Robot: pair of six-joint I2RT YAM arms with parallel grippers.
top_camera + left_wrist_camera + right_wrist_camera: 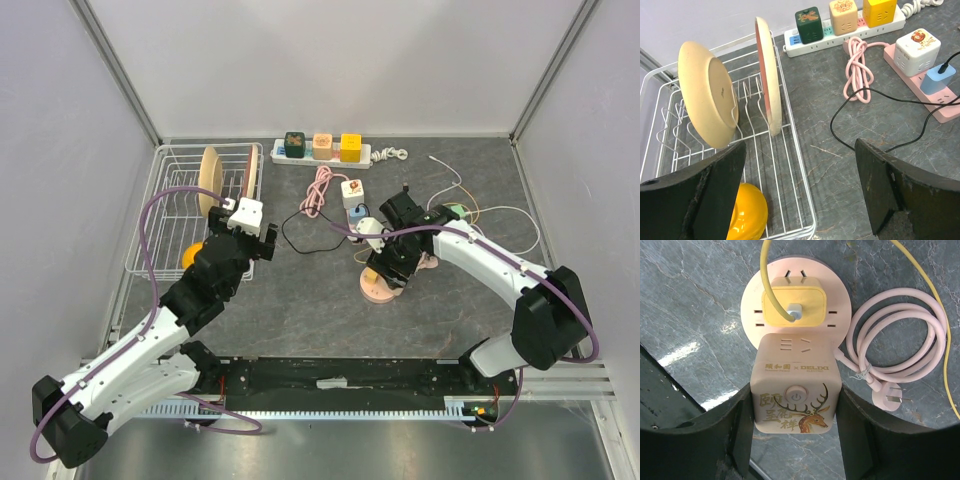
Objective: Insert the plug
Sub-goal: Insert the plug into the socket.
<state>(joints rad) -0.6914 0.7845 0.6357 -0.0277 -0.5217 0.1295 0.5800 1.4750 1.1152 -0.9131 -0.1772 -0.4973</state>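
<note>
Reference: white wire dish rack (165, 160). In it, beige round plate (707, 95) left of pink-rimmed plate (767, 75), both on edge; yellow bowl (747, 217) at its near end. Right of the rack's far end: white power strip (792, 44), three cube adapters (323, 145) on it. Right of the rack's middle: coiled pink cable (858, 70), then pink power strip (947, 112) carrying white cube adapter (916, 50) and blue plug (941, 77). Farther right, nearer: round pink socket disc (752, 305), yellow square plug (810, 305) on it, peach deer-print cube adapter (796, 390) just beside that plug, over the disc's edge.
</note>
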